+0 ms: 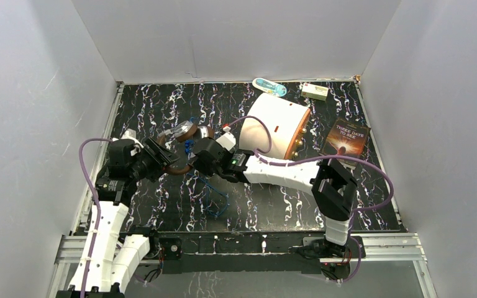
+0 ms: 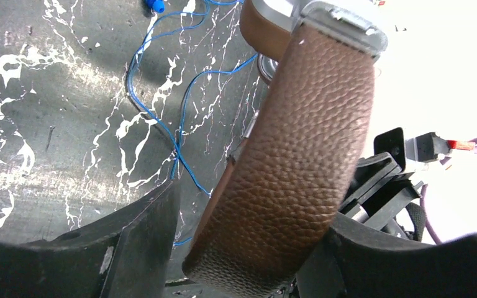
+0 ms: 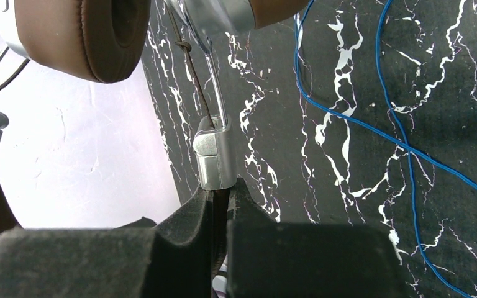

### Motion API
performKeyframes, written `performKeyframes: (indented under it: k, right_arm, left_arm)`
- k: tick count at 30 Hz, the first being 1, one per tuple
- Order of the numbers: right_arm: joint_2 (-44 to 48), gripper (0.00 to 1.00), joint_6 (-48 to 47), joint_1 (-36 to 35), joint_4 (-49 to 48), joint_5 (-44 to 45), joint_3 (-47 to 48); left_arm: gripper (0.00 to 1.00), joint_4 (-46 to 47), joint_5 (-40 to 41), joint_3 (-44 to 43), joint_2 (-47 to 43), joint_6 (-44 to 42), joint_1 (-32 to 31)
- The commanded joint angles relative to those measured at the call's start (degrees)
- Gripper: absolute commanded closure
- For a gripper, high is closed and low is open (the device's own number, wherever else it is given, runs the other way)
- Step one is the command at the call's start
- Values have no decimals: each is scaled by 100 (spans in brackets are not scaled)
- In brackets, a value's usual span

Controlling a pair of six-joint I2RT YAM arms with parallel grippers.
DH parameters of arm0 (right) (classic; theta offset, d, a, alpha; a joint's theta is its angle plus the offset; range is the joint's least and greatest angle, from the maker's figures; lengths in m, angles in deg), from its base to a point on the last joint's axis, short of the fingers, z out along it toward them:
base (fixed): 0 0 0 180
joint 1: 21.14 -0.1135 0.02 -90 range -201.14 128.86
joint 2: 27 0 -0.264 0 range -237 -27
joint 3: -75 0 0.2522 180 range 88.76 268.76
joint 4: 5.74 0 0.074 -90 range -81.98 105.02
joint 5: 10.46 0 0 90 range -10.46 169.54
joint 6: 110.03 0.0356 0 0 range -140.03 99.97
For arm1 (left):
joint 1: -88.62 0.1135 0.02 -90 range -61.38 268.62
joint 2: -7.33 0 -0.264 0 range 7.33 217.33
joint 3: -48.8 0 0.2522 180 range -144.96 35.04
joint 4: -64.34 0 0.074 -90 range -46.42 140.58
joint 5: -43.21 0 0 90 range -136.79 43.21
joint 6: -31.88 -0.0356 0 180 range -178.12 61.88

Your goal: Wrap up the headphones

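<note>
The brown headphones (image 1: 185,132) hang above the black marbled table (image 1: 286,198) between my two grippers. My left gripper (image 1: 160,159) is closing around the padded brown headband (image 2: 310,143); a thin gap shows at its left finger (image 2: 136,242). My right gripper (image 1: 200,155) is shut on the headband end just below the silver slider (image 3: 214,155), with a brown ear cushion (image 3: 93,37) above it. The thin blue cable (image 1: 214,198) lies loose on the table under the headphones; it also shows in the left wrist view (image 2: 155,118) and the right wrist view (image 3: 360,124).
A large cream cylinder (image 1: 279,127) lies right behind my right gripper. A dark book (image 1: 346,138) is to its right. A small cream box (image 1: 315,91) and a blue-white packet (image 1: 269,86) sit at the back edge. White walls enclose three sides.
</note>
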Motion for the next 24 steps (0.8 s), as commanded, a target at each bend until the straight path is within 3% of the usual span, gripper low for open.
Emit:
performKeyframes:
  k: [1,6,8,10,13,18,24]
  right_arm:
    - [-5,100,383,-14,-223,150,411]
    - [-89,100,250,-10,-201,-66,578]
    - [31,86,-202,-7,-240,-311,410]
    - [288,59,-1079,55,-491,-733,7]
    - [798,34,-3055,163,-518,-1398,-635]
    - [1962,22,-5756,354,571,-2931,-953]
    - [2993,2,-7315,363,1867,-2529,-371]
  left_arm:
    - [44,453,-355,277,-135,-39,46]
    - [86,459,-284,205,-183,-135,40]
    - [100,291,-187,22,-137,-285,41]
    - [100,9,-69,-269,-85,-495,46]
    - [100,-350,-52,-692,-100,-855,46]
    - [100,-496,-343,-997,-520,-1108,45]
    - [100,-209,-1090,-1608,-667,-1210,45]
